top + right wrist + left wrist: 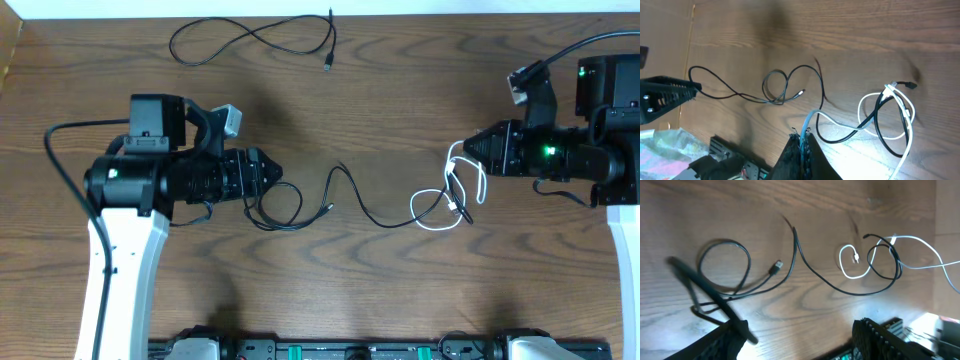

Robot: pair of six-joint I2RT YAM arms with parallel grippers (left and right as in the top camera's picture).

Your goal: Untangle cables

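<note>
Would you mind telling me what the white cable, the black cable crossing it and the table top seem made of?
The white cable: likely plastic-sheathed, glossy, catching glare. The black cable: probably rubbery plastic, matte, bending in soft curves. The table top: wood or wood-look laminate, brown grain lines; cannot tell which.
</note>
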